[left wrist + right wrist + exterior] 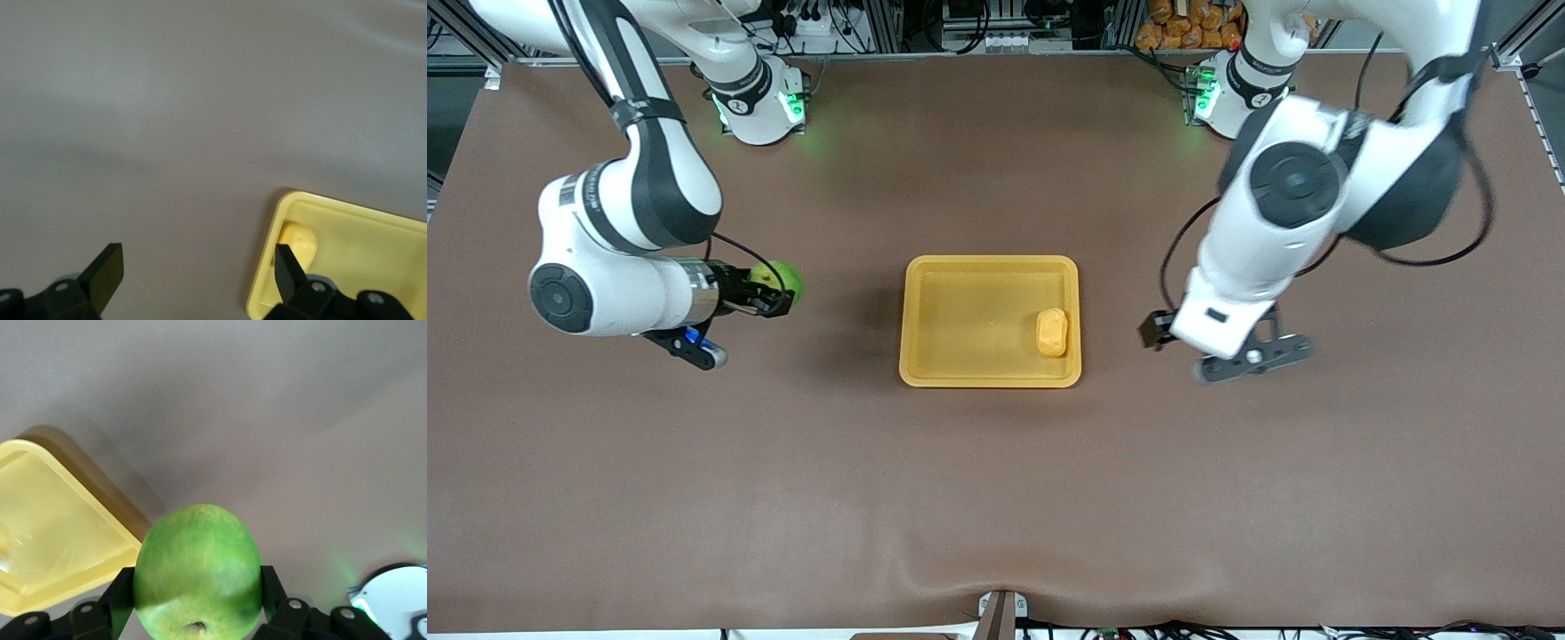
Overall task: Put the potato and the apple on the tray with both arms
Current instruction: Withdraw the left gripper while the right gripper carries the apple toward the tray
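The right gripper (pixel 775 296) hangs over the brown desk (pixel 996 498) toward the right arm's end, fingers clamped on the round green apple (pixel 781 277), apparently bound for the flat yellow-orange plastic tray (pixel 960 378). The oblong yellow-orange potato (pixel 1052 332) already lies in the tray. Beside the tray, the left gripper (pixel 193 270) hovers empty over bare desk, fingers spread wide, its delivery seemingly done.

This is a robotics lab, not a home or kitchen. Two white robot arms (pixel 631 178) (pixel 1316 196) are bolted at the edge of a wide table covered in plain brown cloth (pixel 996 498). Aluminium framing (pixel 925 27) and tangled cables (pixel 818 22) run along the table's edge by the arms' green-lit bases (pixel 760 107).
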You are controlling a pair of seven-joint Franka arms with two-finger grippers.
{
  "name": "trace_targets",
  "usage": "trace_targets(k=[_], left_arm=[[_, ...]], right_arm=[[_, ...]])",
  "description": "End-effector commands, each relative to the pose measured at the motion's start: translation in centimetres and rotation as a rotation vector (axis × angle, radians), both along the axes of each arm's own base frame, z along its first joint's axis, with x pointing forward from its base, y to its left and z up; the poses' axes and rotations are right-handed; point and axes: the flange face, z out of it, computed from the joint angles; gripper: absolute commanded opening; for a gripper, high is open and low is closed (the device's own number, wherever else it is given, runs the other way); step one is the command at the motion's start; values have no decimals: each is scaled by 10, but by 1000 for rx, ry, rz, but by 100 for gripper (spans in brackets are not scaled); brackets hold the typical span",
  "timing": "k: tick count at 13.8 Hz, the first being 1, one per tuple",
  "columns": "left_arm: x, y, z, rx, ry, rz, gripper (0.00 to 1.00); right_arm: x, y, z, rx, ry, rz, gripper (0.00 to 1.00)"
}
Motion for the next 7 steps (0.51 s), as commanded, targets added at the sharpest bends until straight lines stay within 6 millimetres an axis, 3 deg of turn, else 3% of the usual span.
trace_targets(k=[1,4,7], left_arm=[[-10,37,32,30,5,-20,100],[-10,101,56,58,47,-128,100],[-13,150,76,71,65,-182,100]], right_arm=[[-5,35,-7,-16,-11,-48,0],[-7,60,-17,-35,-27,-76,0],[-10,92,-32,-57,-44,-109,0]])
